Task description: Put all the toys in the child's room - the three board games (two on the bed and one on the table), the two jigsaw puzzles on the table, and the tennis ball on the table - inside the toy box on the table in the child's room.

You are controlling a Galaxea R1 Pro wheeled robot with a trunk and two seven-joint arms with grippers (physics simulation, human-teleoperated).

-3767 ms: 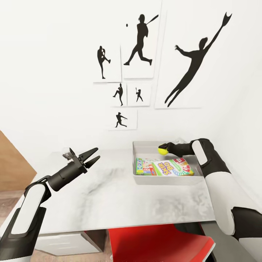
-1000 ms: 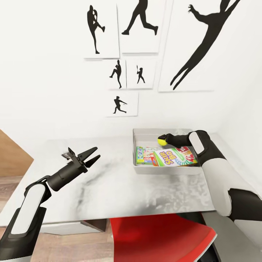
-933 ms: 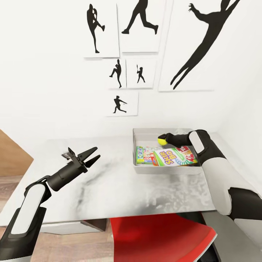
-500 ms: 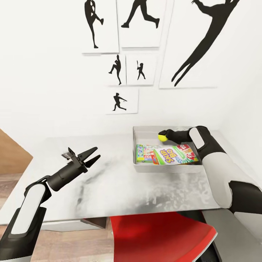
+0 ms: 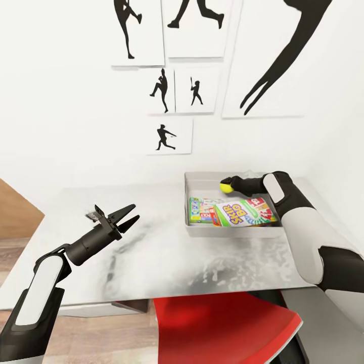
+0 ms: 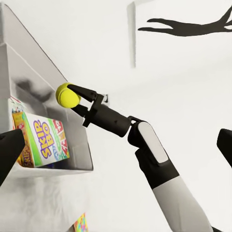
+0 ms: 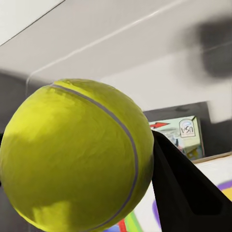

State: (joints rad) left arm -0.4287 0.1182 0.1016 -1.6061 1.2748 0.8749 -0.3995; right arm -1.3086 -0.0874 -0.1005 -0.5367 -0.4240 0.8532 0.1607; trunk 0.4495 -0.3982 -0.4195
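— One toy is up in the air: the tennis ball (image 5: 226,188), pinched between the two fingers of the right gripper (image 5: 227,185), above the toy box (image 5: 196,178), over the bare floor of the box nearer its far wall.

— And the box itself, where does it sit?

— Toward the far right corner of the table (image 5: 151,253), close to the wall. Flat inside it lie the board games: a "Skip-Bo" box (image 5: 245,213) on top, and a green-edged one (image 5: 200,210) showing beside it toward the box's left wall.

— How would you expect the ball to handle?

— Light, I'd judge, with a fuzzy felt cover that gives the fingers some grip, and springy. Round as it is, the hold has to go across its widest part; the left wrist view shows the fingers (image 6: 83,90) set on opposite sides of the ball, about on that line. It is likely to bounce or roll once let go, so a low release inside the walls seems wise.

— Anything to fear for the games below?

— Little; stiff cardboard should bear a ball landing on it.

— And the other arm?

— The left gripper (image 5: 129,215) hangs over the left half of the table, well apart from the box, its fingers spread with nothing between them.
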